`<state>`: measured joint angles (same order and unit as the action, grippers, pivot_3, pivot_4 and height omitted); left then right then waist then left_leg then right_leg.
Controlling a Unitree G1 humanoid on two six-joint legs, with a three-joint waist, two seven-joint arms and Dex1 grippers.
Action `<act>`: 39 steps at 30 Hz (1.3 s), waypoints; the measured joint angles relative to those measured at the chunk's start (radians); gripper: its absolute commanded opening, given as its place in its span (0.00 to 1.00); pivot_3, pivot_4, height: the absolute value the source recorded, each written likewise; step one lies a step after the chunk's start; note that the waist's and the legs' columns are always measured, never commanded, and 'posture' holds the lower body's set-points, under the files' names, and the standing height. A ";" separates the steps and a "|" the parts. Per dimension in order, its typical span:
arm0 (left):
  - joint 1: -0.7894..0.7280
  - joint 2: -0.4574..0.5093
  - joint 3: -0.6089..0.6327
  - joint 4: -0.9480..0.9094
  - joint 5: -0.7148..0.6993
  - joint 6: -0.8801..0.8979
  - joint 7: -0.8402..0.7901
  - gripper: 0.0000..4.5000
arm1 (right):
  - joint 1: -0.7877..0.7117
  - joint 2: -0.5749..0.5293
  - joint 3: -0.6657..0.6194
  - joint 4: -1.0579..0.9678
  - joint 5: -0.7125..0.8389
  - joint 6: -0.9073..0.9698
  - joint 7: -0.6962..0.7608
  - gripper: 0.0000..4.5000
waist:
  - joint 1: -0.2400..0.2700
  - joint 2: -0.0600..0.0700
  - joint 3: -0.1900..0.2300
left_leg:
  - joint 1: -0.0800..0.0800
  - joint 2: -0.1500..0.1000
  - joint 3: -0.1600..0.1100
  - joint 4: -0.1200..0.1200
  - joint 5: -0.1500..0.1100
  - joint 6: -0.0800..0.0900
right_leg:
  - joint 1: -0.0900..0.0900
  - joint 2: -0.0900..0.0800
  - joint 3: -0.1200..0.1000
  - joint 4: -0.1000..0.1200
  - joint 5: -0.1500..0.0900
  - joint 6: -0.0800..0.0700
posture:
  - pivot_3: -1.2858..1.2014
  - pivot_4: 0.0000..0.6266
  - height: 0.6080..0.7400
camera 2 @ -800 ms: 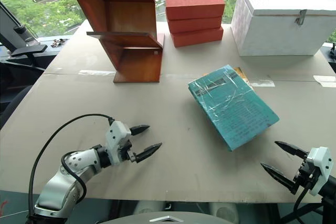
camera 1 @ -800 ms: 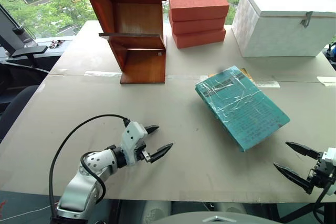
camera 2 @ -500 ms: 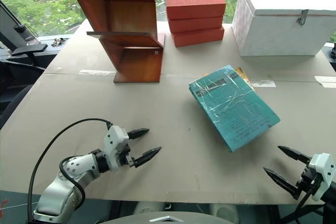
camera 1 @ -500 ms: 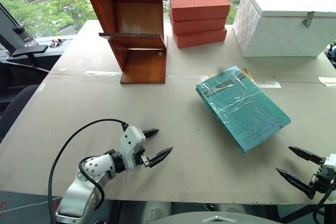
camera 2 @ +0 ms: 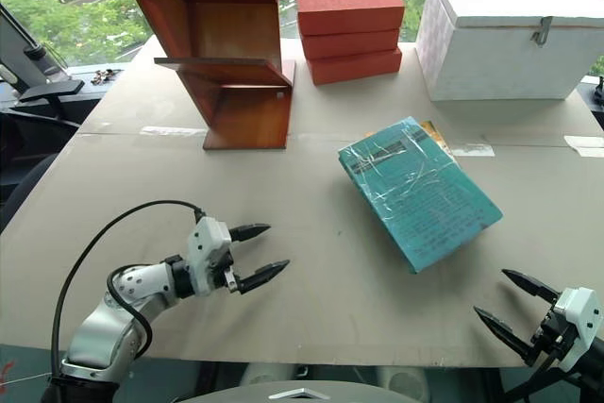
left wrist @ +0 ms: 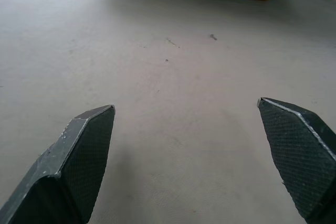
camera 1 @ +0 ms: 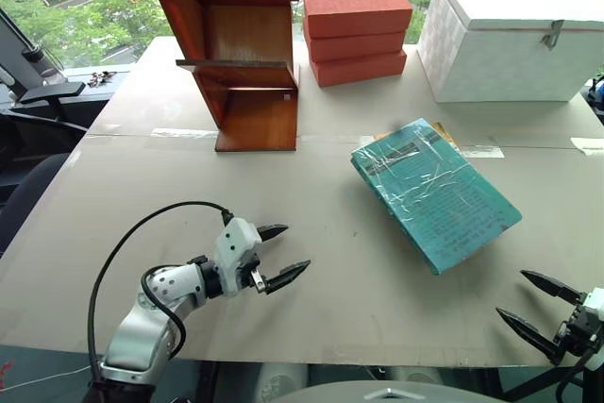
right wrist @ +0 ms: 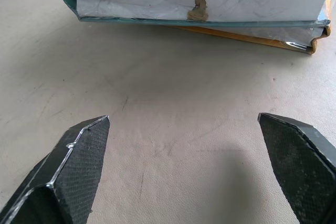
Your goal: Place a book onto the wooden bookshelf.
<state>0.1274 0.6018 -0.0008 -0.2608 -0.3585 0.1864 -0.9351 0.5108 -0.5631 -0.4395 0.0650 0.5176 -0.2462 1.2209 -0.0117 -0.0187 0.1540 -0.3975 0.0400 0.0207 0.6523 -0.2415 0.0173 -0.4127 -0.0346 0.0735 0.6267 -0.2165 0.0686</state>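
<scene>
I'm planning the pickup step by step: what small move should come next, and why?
Probably ease the right gripper forward toward the book. Both grippers are open and hold nothing; the book lies flat on the table, on a thinner yellow-brown book, and the right gripper is nearer than the left gripper.

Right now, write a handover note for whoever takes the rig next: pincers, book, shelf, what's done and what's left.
Left pincer: open, empty, low over the table near its front edge.
Right pincer: open, empty, at the table's front right corner, facing the book's edge.
Book: lying flat at right of centre, on top of a thinner yellow book.
Shelf: standing at the back left; nothing visible on its shelf board.
Done: nothing yet; the book is not gripped.
Left: grasp the book, lift it, carry it to the shelf and set it there.
</scene>
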 measured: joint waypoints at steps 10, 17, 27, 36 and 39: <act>-0.125 -0.006 -0.044 0.054 -0.013 0.000 -0.077 1.00 | -0.022 -0.015 -0.059 -0.005 0.003 0.009 -0.086 0.99 | -0.001 0.000 0.000 | 0.000 0.000 0.000 0.000 0.000 0.000 | 0.000 0.000 0.000 0.000 0.000 0.000 | 0.52 0.24 1.00; -0.206 0.090 -0.031 -0.029 -0.151 0.145 -0.174 1.00 | -0.125 -0.101 -0.172 -0.058 0.048 0.257 -0.332 0.99 | -0.001 0.000 0.000 | 0.000 0.000 0.000 0.001 0.000 0.000 | 0.001 0.000 0.001 0.000 0.000 0.000 | 0.52 0.24 1.00; -0.495 0.218 0.018 -0.042 -0.263 0.251 -0.303 1.00 | -0.462 -0.100 -0.101 -0.165 0.066 0.594 -0.660 0.37 | -0.003 0.000 0.000 | -0.001 0.000 -0.002 0.000 0.000 0.000 | 0.000 0.003 0.000 0.001 0.001 -0.001 | 0.52 0.24 1.00; -0.498 0.271 0.037 -0.018 -0.262 0.252 -0.355 1.00 | -0.511 -0.101 0.000 -0.118 -0.039 0.670 -0.713 0.03 | -0.002 0.000 0.001 | -0.002 -0.001 -0.001 0.000 0.000 0.000 | 0.000 0.002 0.001 0.000 0.001 -0.002 | 0.52 0.24 1.00; -0.466 0.272 0.037 -0.020 -0.260 0.250 -0.355 1.00 | -0.459 -0.101 0.014 -0.162 -0.006 0.713 -0.651 0.03 | -0.003 0.000 0.001 | -0.002 0.000 -0.002 0.000 0.000 0.000 | 0.000 0.003 0.001 0.001 0.001 -0.002 | 0.52 0.24 1.00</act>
<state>-0.3382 0.8734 0.0361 -0.2810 -0.6182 0.4366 -1.2901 0.0516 -0.6640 -0.4260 -0.0967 0.5112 0.4665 0.5699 -0.0145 -0.0188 0.1547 -0.3996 0.0400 0.0190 0.6522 -0.2414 0.0177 -0.4125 -0.0318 0.0740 0.6272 -0.2153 0.0666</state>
